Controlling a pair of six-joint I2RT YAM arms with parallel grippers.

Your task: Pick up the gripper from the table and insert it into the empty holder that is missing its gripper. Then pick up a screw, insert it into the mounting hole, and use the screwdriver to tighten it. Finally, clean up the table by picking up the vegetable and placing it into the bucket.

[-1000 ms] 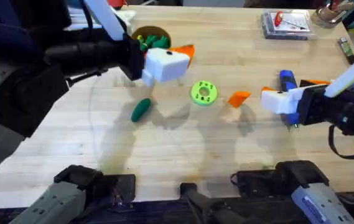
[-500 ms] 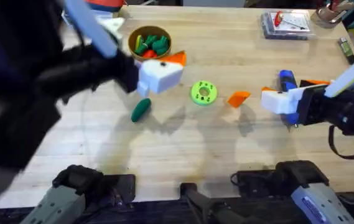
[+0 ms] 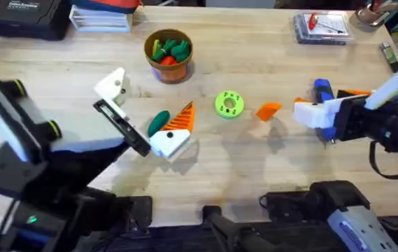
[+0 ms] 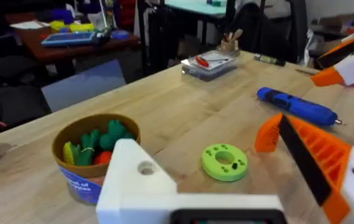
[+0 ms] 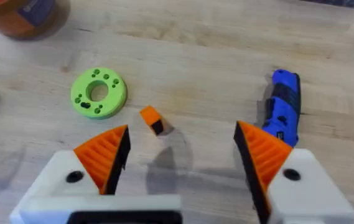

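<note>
Orange triangular plastic wedge, the loose gripper [image 5: 152, 119], flat on the pale wooden table [image 3: 254, 175], between the bright green holed disc [image 5: 99, 92] and the stubby blue pen-shaped screwdriver [image 5: 284, 106], touching neither. Just short of it, the right gripper [image 5: 183, 149], orange ribbed pads [image 5: 105, 152] spread wide, pinching nothing. Across the table, the left gripper [image 3: 150, 101], likewise spread and empty, one finger orange-tipped, the other the all-white triangular holder [image 4: 136, 180] lacking its tip. Small dark green toy cucumber, the vegetable [image 3: 159, 120], on the wood between those two fingers; touching or not, cannot tell.

Likely step in hand: pickup of the cucumber. To do it well: advance the left gripper until the cucumber sits squarely between the fingers, lower straight, close on the long sides rather than the ends, keep clear of disc and screwdriver. Probably light and slippery, so grip gently and lift slowly.

Round tan-yellow bucket with orange lower part [image 3: 168, 52], upright toward the table's far side, heaped with green and orange toy vegetables, seemingly with room on top. Clear lidded plastic box [image 3: 321, 26] at the far right, something red inside, too small to tell.
</note>
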